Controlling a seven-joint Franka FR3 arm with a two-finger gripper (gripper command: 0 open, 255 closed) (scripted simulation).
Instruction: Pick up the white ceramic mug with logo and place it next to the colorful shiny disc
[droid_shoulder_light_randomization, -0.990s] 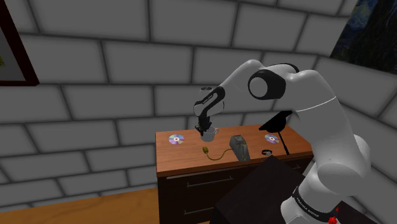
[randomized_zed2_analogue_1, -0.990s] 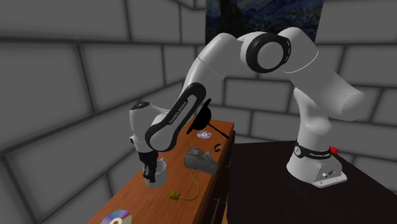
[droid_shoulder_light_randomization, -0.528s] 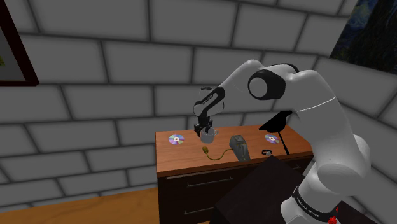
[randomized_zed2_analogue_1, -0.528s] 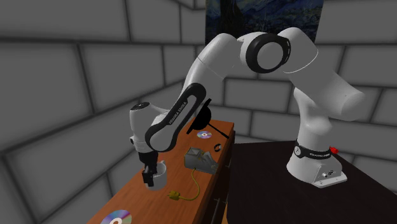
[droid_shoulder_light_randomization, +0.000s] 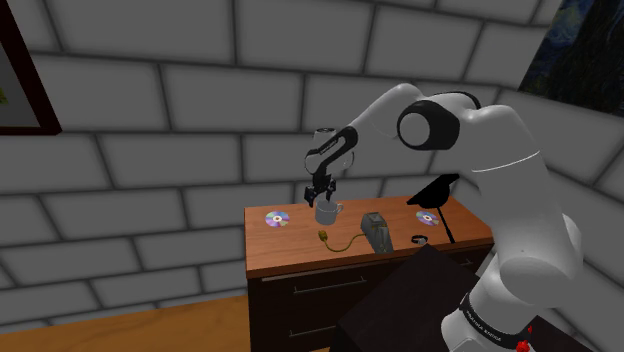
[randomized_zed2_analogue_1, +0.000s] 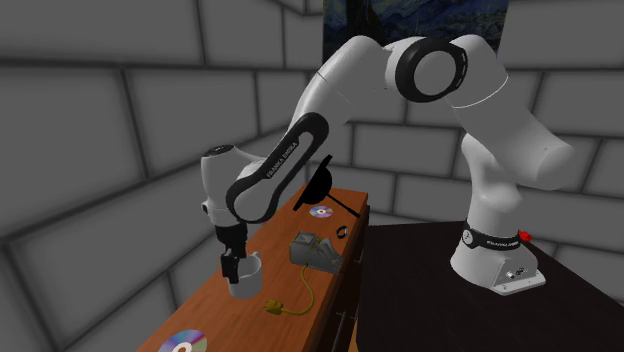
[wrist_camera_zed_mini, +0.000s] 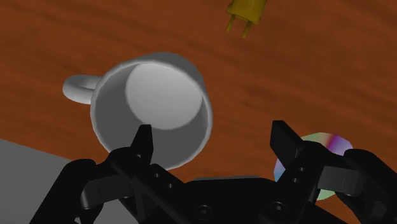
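Two black fingers (wrist_camera_zed_mini: 144, 143) of your pincer (wrist_camera_zed_mini: 213, 137) stood wide apart, holding nothing, above the grey handled mug (wrist_camera_zed_mini: 153, 108) by the wooden tabletop's (wrist_camera_zed_mini: 305, 57) wall-side edge, rainbow-sheened disc (wrist_camera_zed_mini: 321, 145) nearby.

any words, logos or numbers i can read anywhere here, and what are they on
Nothing can be read for sure.
On the arm's forearm: dark lettering, too small to read.
On the dark band at the arm's base: white lettering, too small to read.
On the mug: no logo or print shows.
On the disc: rainbow sheen, no text.
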